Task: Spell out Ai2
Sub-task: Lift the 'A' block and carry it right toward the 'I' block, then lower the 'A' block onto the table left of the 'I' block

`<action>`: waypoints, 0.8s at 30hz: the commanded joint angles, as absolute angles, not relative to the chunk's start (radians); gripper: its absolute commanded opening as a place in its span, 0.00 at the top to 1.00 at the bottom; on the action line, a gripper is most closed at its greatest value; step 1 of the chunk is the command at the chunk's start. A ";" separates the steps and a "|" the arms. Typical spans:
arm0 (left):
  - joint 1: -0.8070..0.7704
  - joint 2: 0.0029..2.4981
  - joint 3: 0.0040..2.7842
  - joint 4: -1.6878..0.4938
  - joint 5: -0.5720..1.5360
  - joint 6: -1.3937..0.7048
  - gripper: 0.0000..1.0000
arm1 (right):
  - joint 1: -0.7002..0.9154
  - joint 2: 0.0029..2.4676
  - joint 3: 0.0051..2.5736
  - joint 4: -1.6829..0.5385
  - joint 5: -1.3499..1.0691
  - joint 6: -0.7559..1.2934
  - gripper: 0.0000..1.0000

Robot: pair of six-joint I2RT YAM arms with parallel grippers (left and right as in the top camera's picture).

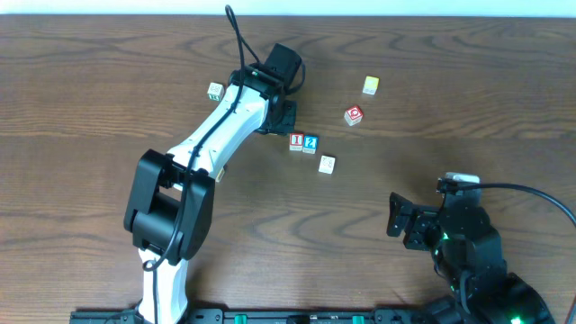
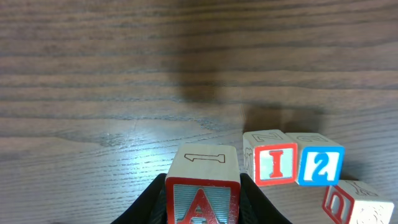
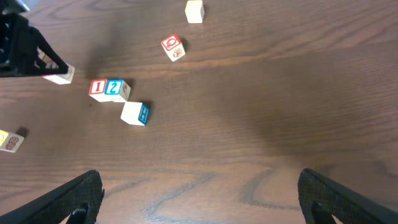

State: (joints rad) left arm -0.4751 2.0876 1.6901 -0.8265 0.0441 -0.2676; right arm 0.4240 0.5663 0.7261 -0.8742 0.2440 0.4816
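Observation:
My left gripper [image 2: 202, 186] is shut on a wooden block with a red letter A [image 2: 202, 205]. It holds the block just left of the red I block [image 2: 273, 163], with a gap between them. The blue 2 block [image 2: 320, 166] touches the I block's right side. In the overhead view the left gripper [image 1: 279, 117] is up and left of the I block [image 1: 296, 141] and the 2 block [image 1: 310, 143]. My right gripper [image 3: 199, 199] is open and empty, and sits low at the right [image 1: 405, 220].
A white block [image 1: 328, 165] lies just right of and below the 2 block. A red block [image 1: 354, 115] and a yellow block [image 1: 370, 85] lie further back right. One more block [image 1: 215, 90] lies left of the left arm.

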 commanded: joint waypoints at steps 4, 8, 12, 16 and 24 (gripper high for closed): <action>-0.496 2.121 1.703 -0.830 0.027 -0.333 0.94 | 0.420 0.562 0.723 -0.876 0.258 0.470 0.01; -0.500 2.121 1.686 -0.824 0.026 -0.364 0.94 | 0.420 0.562 0.723 -0.876 0.258 0.470 0.01; -0.500 2.121 1.652 -0.804 0.026 -0.364 0.94 | 0.420 0.562 0.723 -0.876 0.258 0.470 0.01; -0.500 2.121 1.649 -0.802 0.026 -0.369 0.94 | 0.420 0.562 0.723 -0.876 0.258 0.470 0.01; -0.501 2.121 1.621 -0.784 0.027 -0.390 0.94 | 0.420 0.562 0.723 -0.876 0.258 0.470 0.01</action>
